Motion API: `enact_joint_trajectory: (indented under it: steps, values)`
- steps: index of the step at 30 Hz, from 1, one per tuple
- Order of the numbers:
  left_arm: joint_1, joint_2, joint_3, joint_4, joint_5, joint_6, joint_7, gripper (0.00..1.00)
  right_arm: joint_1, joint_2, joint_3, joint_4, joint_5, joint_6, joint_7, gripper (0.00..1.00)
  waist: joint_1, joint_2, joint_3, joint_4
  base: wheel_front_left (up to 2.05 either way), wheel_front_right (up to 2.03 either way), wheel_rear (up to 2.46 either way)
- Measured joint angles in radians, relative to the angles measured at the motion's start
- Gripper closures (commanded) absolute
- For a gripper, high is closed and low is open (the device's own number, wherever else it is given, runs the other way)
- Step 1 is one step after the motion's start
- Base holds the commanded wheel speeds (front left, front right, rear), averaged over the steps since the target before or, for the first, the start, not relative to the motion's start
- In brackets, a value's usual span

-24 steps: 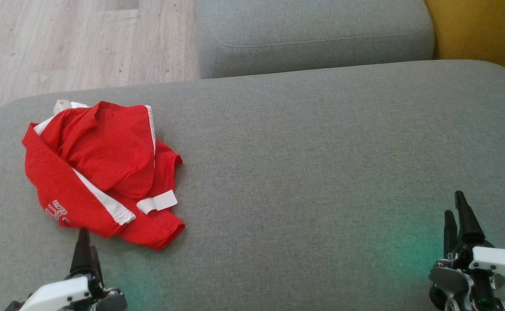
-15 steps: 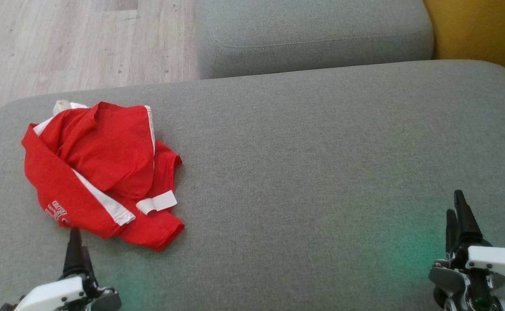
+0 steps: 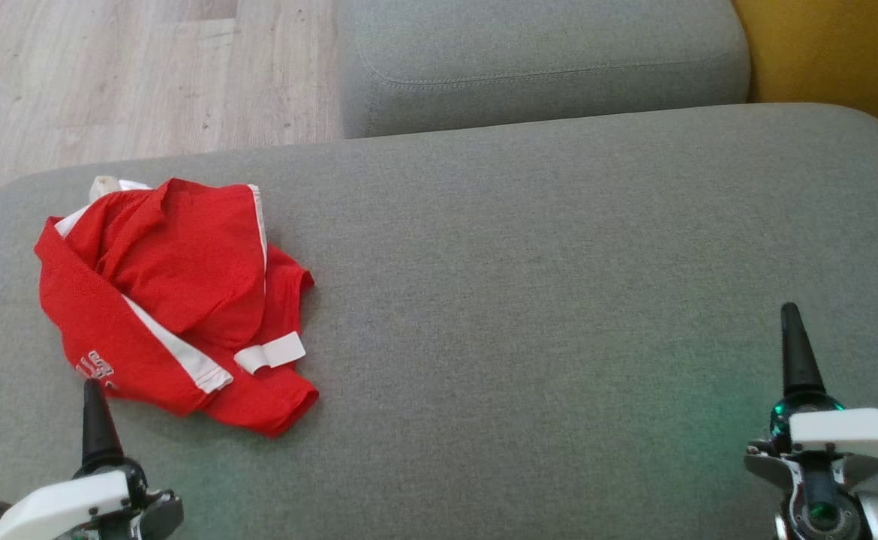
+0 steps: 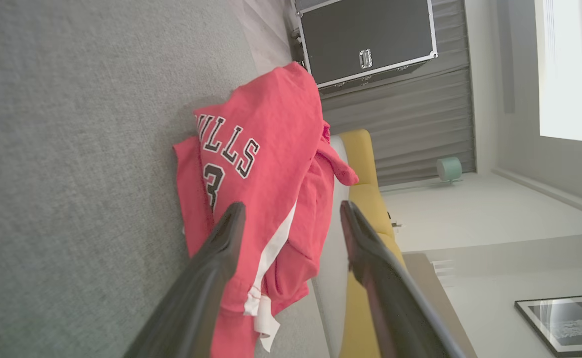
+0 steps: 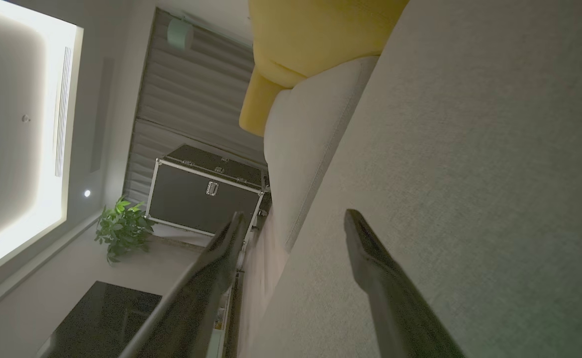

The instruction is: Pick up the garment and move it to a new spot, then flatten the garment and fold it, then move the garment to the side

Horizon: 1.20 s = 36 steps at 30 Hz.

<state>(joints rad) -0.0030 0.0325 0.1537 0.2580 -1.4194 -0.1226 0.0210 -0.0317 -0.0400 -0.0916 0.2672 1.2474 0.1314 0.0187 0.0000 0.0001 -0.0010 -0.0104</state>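
Grey sofa cushion [image 3: 529, 247] bears a crumpled red garment [image 3: 169, 292], judged light and limp; the wide-open left gripper [image 4: 292, 206] should pinch a raised fold.

The head camera looks down on the grey cushion [image 3: 529, 247], which both sideways-rolled wrist cameras skim closely.

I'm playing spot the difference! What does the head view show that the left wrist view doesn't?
Head view, not left wrist view: the right pincer, above a wide bare stretch of sofa.
Left wrist view, not head view: a black case and a framed picture.
Both: the crumpled red shirt lying on the grey sofa, the left pincer open and pointing at it, and a yellow chair.
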Motion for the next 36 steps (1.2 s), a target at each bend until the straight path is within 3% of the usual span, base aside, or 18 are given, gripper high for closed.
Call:
enact_joint_trajectory:
  steps: [12,36]
  values:
    - [0.001,0.0,-0.039,-0.095,0.233,0.036,-0.04,0.0,-0.005,0.0,0.049,-0.064,-0.283,0.0,-0.034,0.0,0.0,0.0,0.005,-0.004,0.0,0.0,0.0]
    - [0.003,0.002,-0.167,-0.181,0.68,0.048,-0.109,0.0,-0.023,-0.001,0.122,-0.105,-0.671,0.0,-0.106,0.0,0.0,0.0,0.021,-0.026,0.0,0.0,0.0]
